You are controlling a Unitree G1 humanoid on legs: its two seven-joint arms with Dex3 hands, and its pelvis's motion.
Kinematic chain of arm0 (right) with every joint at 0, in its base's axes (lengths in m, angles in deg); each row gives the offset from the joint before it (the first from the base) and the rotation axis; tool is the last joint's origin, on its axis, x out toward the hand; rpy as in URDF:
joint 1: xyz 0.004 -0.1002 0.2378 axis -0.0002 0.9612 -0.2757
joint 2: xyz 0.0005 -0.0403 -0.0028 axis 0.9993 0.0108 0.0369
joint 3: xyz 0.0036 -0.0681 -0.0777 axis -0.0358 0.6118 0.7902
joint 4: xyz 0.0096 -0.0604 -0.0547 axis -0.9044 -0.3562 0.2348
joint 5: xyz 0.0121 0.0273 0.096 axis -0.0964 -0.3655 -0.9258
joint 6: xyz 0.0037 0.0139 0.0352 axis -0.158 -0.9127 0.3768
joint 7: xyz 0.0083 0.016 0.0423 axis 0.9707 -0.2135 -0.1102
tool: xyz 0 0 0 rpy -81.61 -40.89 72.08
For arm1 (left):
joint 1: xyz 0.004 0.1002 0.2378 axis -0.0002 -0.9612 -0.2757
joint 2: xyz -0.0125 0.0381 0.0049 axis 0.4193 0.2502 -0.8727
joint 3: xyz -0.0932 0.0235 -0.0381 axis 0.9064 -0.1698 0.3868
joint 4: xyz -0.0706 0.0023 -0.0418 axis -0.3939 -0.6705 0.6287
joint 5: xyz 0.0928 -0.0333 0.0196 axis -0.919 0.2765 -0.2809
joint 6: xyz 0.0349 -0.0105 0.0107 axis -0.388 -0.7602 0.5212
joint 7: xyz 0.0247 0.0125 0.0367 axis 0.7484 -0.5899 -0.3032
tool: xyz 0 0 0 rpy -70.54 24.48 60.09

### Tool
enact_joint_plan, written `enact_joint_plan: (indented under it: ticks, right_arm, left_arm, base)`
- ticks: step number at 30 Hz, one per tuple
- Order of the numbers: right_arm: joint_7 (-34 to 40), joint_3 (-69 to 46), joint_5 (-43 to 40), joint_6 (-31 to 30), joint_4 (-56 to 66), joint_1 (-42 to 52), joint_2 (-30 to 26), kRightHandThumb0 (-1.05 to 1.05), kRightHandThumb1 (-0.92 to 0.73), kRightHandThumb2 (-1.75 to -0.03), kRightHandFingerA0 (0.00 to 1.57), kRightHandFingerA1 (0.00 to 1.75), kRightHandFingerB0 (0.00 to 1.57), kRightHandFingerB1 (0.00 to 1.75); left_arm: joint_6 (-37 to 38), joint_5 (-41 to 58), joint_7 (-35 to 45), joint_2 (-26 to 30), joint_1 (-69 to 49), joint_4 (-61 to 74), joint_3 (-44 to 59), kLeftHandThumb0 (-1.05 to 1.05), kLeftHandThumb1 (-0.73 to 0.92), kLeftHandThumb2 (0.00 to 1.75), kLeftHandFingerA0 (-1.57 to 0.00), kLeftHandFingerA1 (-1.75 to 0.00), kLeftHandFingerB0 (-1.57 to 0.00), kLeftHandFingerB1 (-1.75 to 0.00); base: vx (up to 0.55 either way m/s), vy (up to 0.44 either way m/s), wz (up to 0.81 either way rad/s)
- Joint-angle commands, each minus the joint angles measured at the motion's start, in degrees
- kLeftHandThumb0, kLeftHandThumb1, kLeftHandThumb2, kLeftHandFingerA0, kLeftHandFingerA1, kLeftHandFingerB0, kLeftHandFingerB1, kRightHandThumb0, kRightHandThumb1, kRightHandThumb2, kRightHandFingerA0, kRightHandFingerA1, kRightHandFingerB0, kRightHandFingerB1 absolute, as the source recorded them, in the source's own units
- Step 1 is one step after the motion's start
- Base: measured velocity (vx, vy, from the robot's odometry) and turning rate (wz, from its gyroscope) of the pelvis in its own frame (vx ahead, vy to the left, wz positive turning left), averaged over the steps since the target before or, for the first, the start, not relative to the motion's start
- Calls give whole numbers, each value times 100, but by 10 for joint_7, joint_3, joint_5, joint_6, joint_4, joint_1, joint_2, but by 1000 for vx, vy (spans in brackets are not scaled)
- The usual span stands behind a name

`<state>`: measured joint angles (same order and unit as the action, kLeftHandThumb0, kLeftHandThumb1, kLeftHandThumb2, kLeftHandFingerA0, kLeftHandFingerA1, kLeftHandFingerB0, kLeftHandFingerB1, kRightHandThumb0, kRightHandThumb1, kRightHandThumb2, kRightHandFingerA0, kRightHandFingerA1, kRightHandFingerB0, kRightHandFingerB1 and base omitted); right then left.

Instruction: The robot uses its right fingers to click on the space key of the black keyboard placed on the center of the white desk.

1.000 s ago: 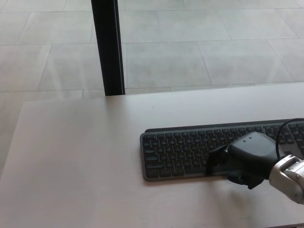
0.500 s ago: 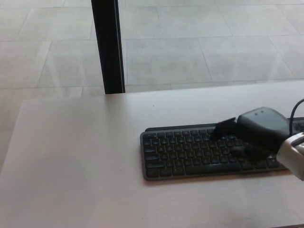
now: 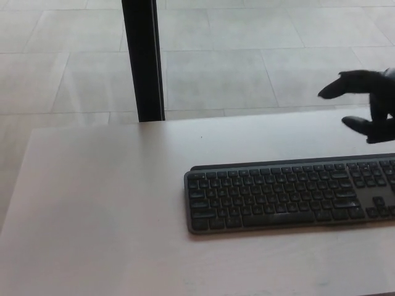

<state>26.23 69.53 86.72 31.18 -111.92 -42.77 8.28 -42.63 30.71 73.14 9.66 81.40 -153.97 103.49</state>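
Filling most of my view is the pale tabletop [image 3: 99,203], its far edge running across the middle of the picture. Beyond that edge lies a floor [image 3: 247,68] of large grey tiles, and a black post [image 3: 143,58] stands upright at the tabletop's far edge, left of centre.

On the tabletop rests the black keyboard [image 3: 290,197], lying flat with its long side roughly parallel to the near edge. It sits toward the right half of my view, and its right end runs out of the picture, so I cannot see its full length. Its left end is well clear of the tabletop's left edge, with a wide bare stretch of surface between. The space key [image 3: 286,217] is the long bar in the row nearest me, uncovered and with nothing touching it.

My right robot hand [image 3: 367,102] shows only in part at the right edge of the picture, raised above the far side of the tabletop and well apart from the keyboard. It holds nothing. Its fingers [image 3: 336,85] are spread: one reaches out toward the left, and another dark tip sits lower, just beside it, with a clear gap between them. Nothing of the wrist or forearm behind it shows.

My left robot hand is out of sight.
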Motion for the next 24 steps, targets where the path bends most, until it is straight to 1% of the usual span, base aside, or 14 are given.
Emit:
enact_joint_plan:
  ticks: [1,4,5,7,8,9,10,13,14,15,16,22,23,24]
  right_arm:
    - [-8,-286,-275,-113,46,75,-63,-34,-60,-57,101,106,57,42]
    - [35,-381,-314,-170,53,109,-49,-40,-58,-57,94,65,55,43]
    - [48,-409,-330,-177,54,116,-42,-47,-47,-86,85,73,51,59]
    - [58,-437,-346,-184,51,120,-35,-50,-49,-87,87,73,52,60]
    - [71,-455,-347,-188,50,127,-32,-46,-60,-59,94,59,57,45]
    - [88,-476,-346,-187,47,138,-29,-46,-63,-58,94,61,59,47]
    - [97,-499,-361,-183,44,145,-21,-45,-62,-59,94,60,62,47]
    - [134,-567,-396,-216,45,157,1,-54,-59,-59,100,59,69,49]
    - [160,-598,-414,-208,26,167,11,-55,-59,-59,95,59,67,50]
    - [161,-603,-415,-208,26,167,13,-55,-59,-59,95,59,67,50]
    - [162,-624,-433,-215,20,170,18,-54,-61,-59,94,61,64,49]
    - [228,-738,-512,-202,-54,170,43,-49,-67,-59,77,57,85,80]
    - [229,-751,-517,-198,-71,175,42,-49,-53,-97,73,73,80,85]
    - [228,-757,-516,-199,-74,174,43,-49,-53,-97,73,73,80,85]
  left_arm:
    - [19,3,1,10,-6,-1,-1,-44,51,55,-81,-82,-77,-61]
    - [17,2,-1,10,-6,-1,-3,-44,51,55,-81,-82,-79,-61]
    - [17,3,-1,9,-6,-1,-1,-44,50,55,-84,-86,-77,-61]
    - [18,4,-2,9,-6,-2,-1,-45,50,55,-83,-85,-78,-61]
    - [18,2,-3,9,-6,-2,-2,-46,39,85,-81,-87,-73,-72]
    - [18,1,-4,10,-7,-2,-4,-45,50,55,-83,-86,-77,-60]
    - [17,0,-4,11,-6,-3,-5,-46,40,85,-81,-87,-73,-72]
    - [18,0,-4,12,-6,-3,-4,-44,50,55,-82,-86,-77,-61]
    - [18,-3,-6,12,-7,-2,-7,-46,40,85,-82,-88,-73,-72]
    - [18,-3,-6,13,-7,-2,-7,-46,40,85,-82,-88,-73,-72]
    - [19,3,-4,12,-5,-3,-2,-43,50,55,-84,-85,-78,-62]
    - [16,2,-3,16,-7,-1,-4,-48,51,55,-81,-83,-77,-60]
    - [13,2,-3,16,-6,-1,-4,-47,51,55,-82,-84,-76,-60]
    - [13,3,-4,15,-6,-1,-4,-47,51,55,-82,-84,-76,-60]
  base:
    - [0,0,0]
    - [0,0,0]
    - [0,0,0]
    - [0,0,0]
    - [0,0,0]
    - [0,0,0]
    - [0,0,0]
    - [0,0,0]
    - [0,0,0]
    - [0,0,0]
    - [0,0,0]
    - [0,0,0]
    - [0,0,0]
    - [0,0,0]
